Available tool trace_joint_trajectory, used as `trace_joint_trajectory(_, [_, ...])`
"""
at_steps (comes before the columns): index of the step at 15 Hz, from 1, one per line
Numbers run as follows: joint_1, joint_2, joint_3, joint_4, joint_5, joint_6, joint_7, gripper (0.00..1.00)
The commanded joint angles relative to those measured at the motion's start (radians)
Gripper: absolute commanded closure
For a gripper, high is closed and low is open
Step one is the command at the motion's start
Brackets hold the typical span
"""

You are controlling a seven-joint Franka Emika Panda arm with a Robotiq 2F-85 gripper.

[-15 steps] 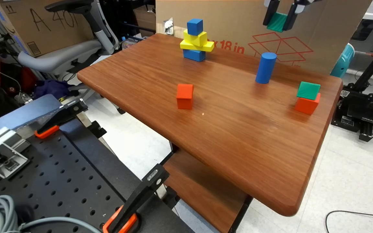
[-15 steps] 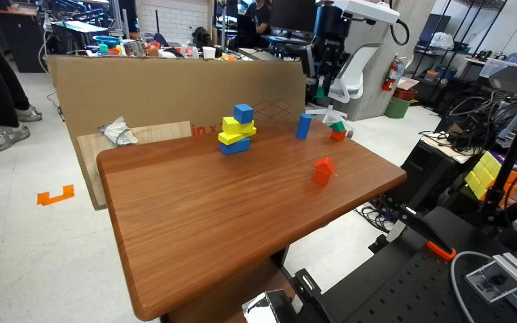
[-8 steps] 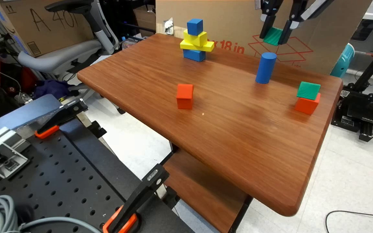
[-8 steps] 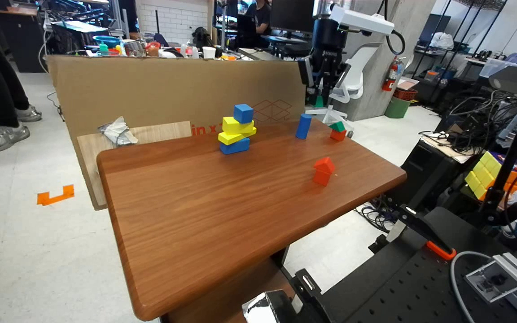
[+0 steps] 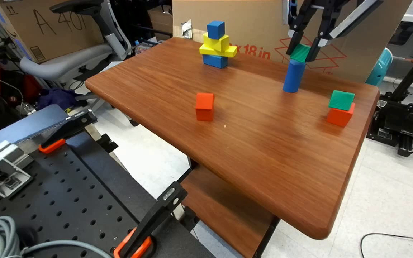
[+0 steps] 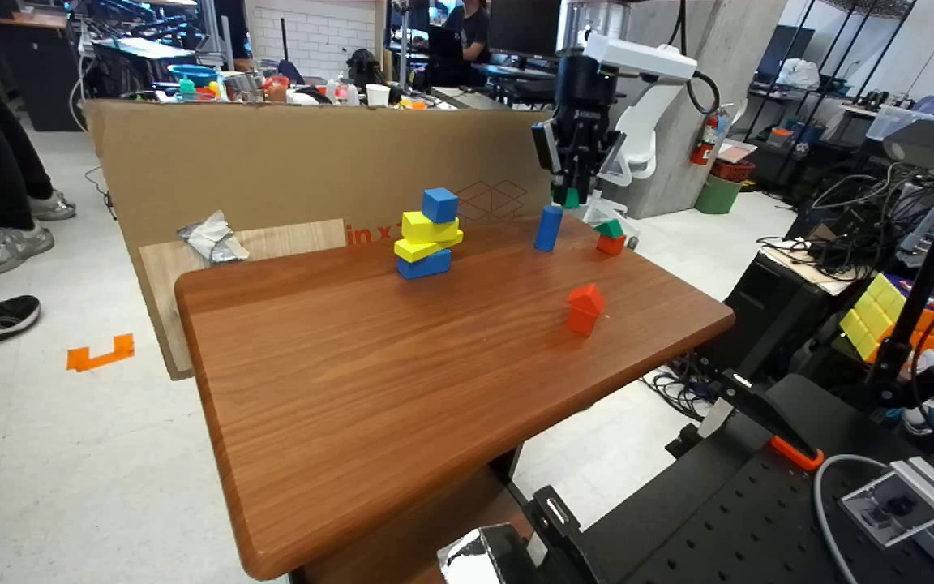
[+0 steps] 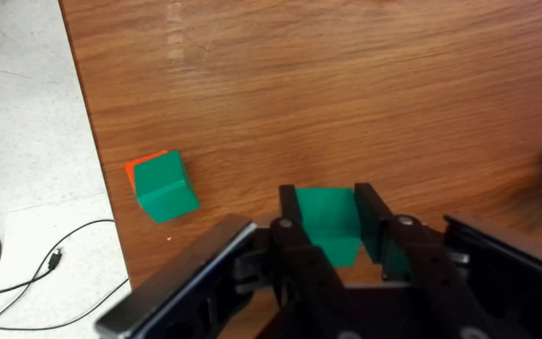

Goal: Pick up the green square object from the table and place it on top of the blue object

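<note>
In an exterior view, your gripper [image 5: 302, 54] pinches the green block [image 5: 300, 52] between its two fingertips, above the far side of the desk [image 5: 264, 154], by the edge where a cardboard panel [image 5: 256, 21] stands. From here the block hides part of the top of the blue cylinder [image 5: 294, 77], which stands upright near that edge. Close to the far right corner, you have a second green piece [image 5: 341, 100] resting on a red block [image 5: 340, 116]. A stack of blue and yellow blocks [image 5: 216, 43] stands by the far edge, towards the far left corner, and a red pair [image 5: 205, 106] is set in from the near edge.

In an exterior view, your gripper [image 6: 571, 197] points down and shows just above the desk's far right corner, with the green block [image 6: 571, 199] at its fingertips. You see the block up and to the right of the top of the blue cylinder [image 6: 548, 229]; whether the two touch, you cannot tell. The red pair [image 6: 584, 310] is two blocks stacked, the upper peaked, nearer the right edge than the left.

In the wrist view, the fingers [image 7: 291, 202] press on two opposite sides of the green block [image 7: 328, 209]. The second green piece [image 7: 160, 179] lies over the red block near the desk's side edge, which runs down the left of your view.
</note>
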Motion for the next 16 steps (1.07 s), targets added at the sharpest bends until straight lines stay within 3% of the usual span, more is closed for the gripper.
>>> trace_joint_trajectory(1, [-0.005,0.049,0.004,0.092,-0.002,-0.063,0.022,0.92])
trace_joint_trajectory(16, [0.011,0.111,0.003,0.17,-0.013,-0.101,0.04,0.92])
